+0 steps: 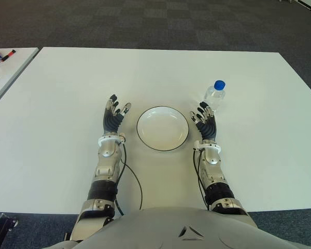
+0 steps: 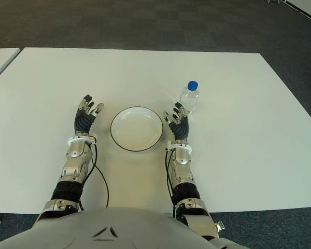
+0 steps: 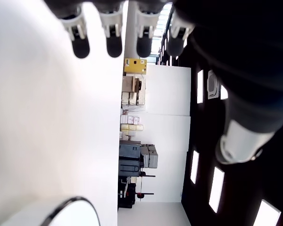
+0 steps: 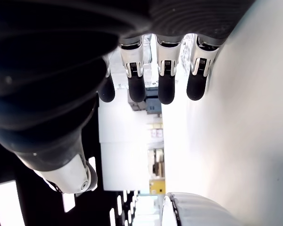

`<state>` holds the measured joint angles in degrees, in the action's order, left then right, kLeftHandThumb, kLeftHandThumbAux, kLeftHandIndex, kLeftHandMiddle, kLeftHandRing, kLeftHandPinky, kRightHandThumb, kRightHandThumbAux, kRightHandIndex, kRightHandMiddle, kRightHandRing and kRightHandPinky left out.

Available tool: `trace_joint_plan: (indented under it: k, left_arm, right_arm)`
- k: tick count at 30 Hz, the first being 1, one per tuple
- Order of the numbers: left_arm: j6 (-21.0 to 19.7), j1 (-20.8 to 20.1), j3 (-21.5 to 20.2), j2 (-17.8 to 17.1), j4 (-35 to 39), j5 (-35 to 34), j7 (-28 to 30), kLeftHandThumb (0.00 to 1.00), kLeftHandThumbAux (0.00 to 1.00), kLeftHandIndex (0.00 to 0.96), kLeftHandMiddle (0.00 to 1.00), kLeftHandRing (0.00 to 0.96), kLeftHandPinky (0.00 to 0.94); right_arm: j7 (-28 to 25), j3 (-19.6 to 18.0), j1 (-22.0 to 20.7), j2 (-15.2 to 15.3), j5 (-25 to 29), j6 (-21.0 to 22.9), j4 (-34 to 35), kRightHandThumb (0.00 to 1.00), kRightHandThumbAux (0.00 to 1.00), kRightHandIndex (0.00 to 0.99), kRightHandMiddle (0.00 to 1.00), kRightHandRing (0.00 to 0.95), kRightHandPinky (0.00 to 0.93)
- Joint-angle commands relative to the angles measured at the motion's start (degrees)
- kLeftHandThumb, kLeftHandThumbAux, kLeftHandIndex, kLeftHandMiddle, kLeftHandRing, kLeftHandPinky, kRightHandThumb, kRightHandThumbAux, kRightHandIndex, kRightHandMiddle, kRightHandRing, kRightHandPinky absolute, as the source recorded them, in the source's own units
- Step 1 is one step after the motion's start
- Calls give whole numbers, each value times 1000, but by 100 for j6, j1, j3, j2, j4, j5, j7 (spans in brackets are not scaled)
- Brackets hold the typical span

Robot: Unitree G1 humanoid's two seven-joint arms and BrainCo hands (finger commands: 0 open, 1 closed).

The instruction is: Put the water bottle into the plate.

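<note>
Both hands flank the round white black-rimmed plate (image 1: 163, 128) on the white table (image 1: 62, 104), left hand (image 1: 114, 115) and right hand (image 1: 206, 122) with fingers extended and empty, while the clear blue-capped plastic water bottle (image 1: 215, 96) stands upright just beyond the right fingertips.

Left hand (image 1: 113, 115) and right hand (image 1: 206, 120) — forearms extended forward, roughly parallel, fingers straight and relaxed, both holding nothing
</note>
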<state>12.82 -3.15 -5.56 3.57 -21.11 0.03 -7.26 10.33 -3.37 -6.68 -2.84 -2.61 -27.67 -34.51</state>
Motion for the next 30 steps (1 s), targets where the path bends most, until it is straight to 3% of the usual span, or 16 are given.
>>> trace_joint_plan:
  k: [1,8,18,25,30]
  left_arm:
    - [-69,30,47,4,-15,12,10,184,624,81,51,38,66]
    - [-92,56,72,-4,13,61,-14,184,624,76,49,36,65]
    - [-93,49,26,59,20,-11,-38,205,643,77,55,45,87]
    - [-39,43,27,60,-8,12,-55,196,637,80,61,47,83]
    - [-23,26,47,34,-48,74,-78,189,634,77,60,47,79]
  right_arm:
    - [-3,19,50,5,-38,71,-1,403,755,139,140,127,163]
    - [-52,65,127,-11,-32,109,189,409,739,129,136,124,159]
    - [-65,222,467,-75,-130,249,1069,425,728,138,152,135,170]
    - [-51,453,1000,-129,-349,372,2156,404,753,132,156,137,156]
    - [-101,556,1153,-110,-394,540,2649,383,792,125,154,131,147]
